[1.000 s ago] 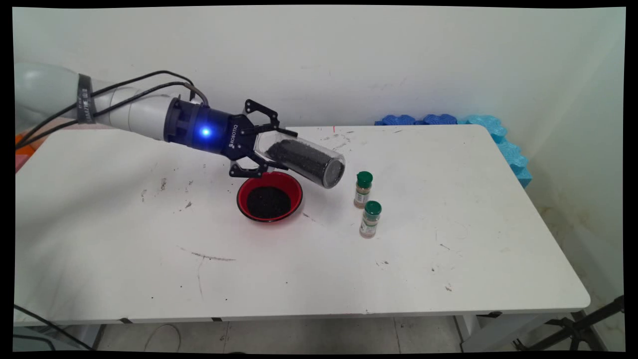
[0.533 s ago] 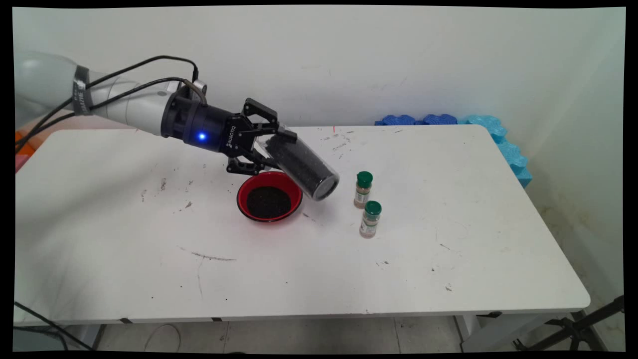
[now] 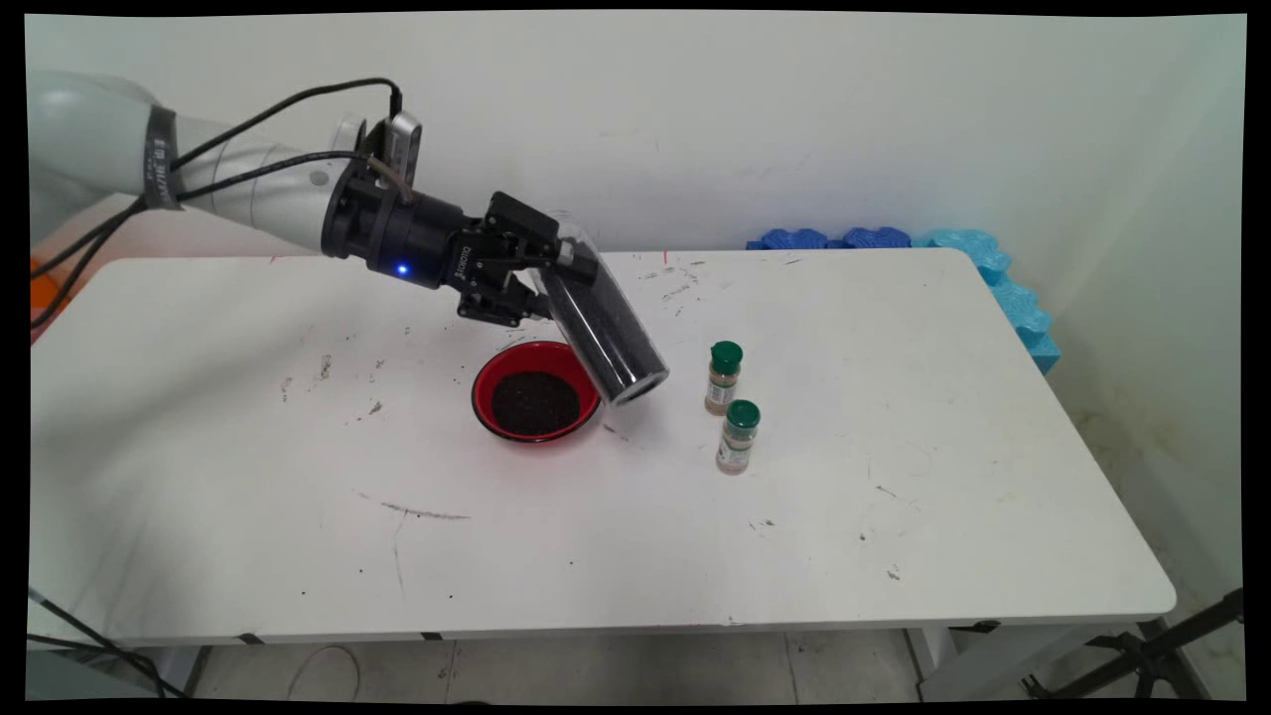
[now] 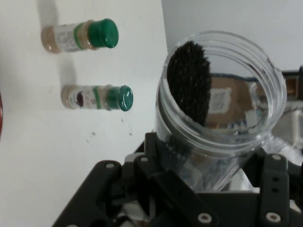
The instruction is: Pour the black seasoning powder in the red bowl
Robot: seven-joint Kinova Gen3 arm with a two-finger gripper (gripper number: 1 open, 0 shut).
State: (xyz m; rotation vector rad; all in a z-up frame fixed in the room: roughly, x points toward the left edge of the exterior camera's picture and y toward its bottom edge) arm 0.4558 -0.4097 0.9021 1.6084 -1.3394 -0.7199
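Note:
My gripper (image 3: 556, 273) is shut on a clear plastic jar (image 3: 601, 323) partly filled with black granules. It holds the jar near its open mouth. The jar slants down to the right, with its base hanging just above the right rim of a red bowl (image 3: 481, 390) that holds black granules. In the hand view the jar (image 4: 213, 123) has its open mouth turned toward the camera, the granules are heaped on its left side, and the gripper (image 4: 208, 165) clamps it from both sides. Two small spice bottles with green caps (image 3: 723, 377) (image 3: 737, 437) stand to the right of the bowl.
In the hand view both spice bottles (image 4: 80, 35) (image 4: 97, 97) appear at the upper left. Blue foam pieces (image 3: 993, 273) line the table's far right corner. Dark smudges and scattered grains mark the white table (image 3: 894, 516).
The wrist has rolled and risen a little. The jar has swung from lying nearly flat to a steeper slant, and its base has moved left and down toward the bowl's right rim.

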